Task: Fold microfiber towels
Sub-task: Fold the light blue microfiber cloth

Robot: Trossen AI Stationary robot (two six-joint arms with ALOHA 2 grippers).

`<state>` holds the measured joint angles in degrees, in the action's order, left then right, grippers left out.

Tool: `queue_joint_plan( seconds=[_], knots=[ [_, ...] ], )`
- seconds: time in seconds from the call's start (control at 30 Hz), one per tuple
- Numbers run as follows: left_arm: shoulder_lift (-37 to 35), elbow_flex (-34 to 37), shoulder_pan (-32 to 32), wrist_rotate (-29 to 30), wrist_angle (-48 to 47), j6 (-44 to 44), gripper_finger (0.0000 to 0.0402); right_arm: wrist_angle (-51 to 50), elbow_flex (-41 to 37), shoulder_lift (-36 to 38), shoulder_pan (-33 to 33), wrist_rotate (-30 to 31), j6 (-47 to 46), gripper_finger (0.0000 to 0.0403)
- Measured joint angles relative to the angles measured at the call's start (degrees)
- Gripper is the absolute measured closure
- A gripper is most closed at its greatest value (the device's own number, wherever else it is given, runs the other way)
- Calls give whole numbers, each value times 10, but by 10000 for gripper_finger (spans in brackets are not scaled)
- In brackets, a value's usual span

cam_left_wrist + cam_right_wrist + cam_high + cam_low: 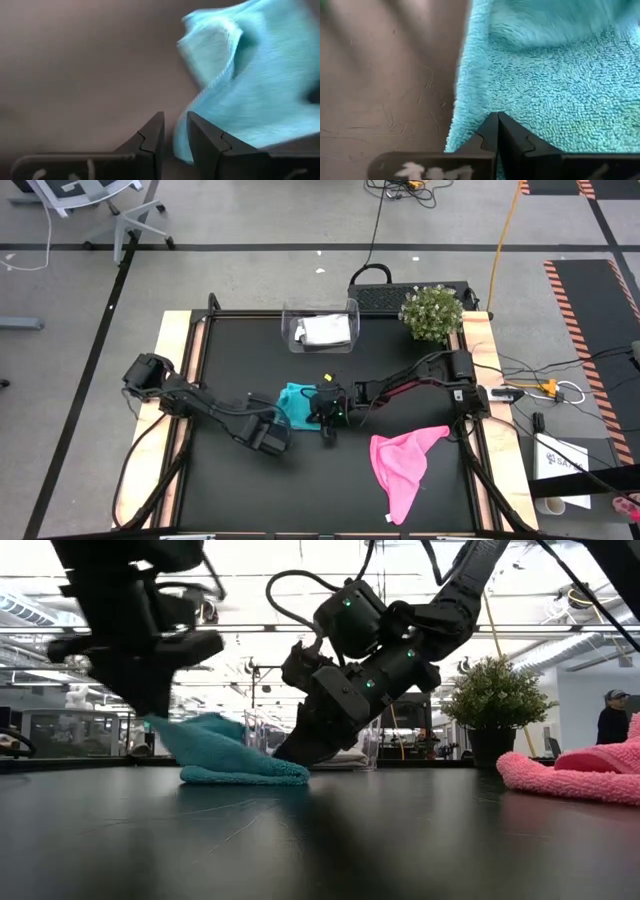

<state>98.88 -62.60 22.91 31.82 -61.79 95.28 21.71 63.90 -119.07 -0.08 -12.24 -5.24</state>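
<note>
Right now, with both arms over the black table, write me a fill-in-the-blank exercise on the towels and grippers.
1. The right gripper presses its shut tips onto the fuzzy ____ towel.
2. The bright pink fuzzy towel lies on the black table, touched by ____ gripper.
3. The left gripper has its fingers slightly ____.
4. The clear plastic bin holds a ____ cloth.

Missing words: teal; neither; apart; grey-white

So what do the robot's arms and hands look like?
Both arms are dark, nearly black, made of chunky jointed blocks with black cables looping along them. The right arm has tiny green lights glowing on its casing. Each hand ends in two flat, pointed black fingers with a little notch on the outer edge: see the left hand and the right hand. White markings show on the bar below the fingers.
</note>
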Motion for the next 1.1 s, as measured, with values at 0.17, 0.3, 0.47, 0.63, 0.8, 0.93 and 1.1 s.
queue_joint_plan(
  seconds=[0.17, 0.3, 0.47, 0.63, 0.8, 0.93, 1.1],
  knots=[
    [0, 0, 9, -39, -53, 65, 316, -1, 0, 0, 0, 0, -1, 403],
    [0, 0, 19, -37, -69, 89, 316, -3, 0, 0, 0, 0, -1, 403],
    [-2, 0, 18, 9, -61, 103, 316, -5, 0, 0, 0, 0, -1, 403],
    [-2, 0, -1, 17, -57, 75, 316, -30, -1, 24, -2, -1, -10, 403],
    [-12, 0, -16, 22, -77, -39, 316, -102, -1, 86, -2, -1, 39, 402],
    [-10, 0, -33, 45, -71, -185, 316, -150, -1, 124, -2, 2, 79, 391],
    [-11, 0, -67, 48, -70, -177, 316, -135, 0, 121, -9, 2, 59, 377]
  ],
)
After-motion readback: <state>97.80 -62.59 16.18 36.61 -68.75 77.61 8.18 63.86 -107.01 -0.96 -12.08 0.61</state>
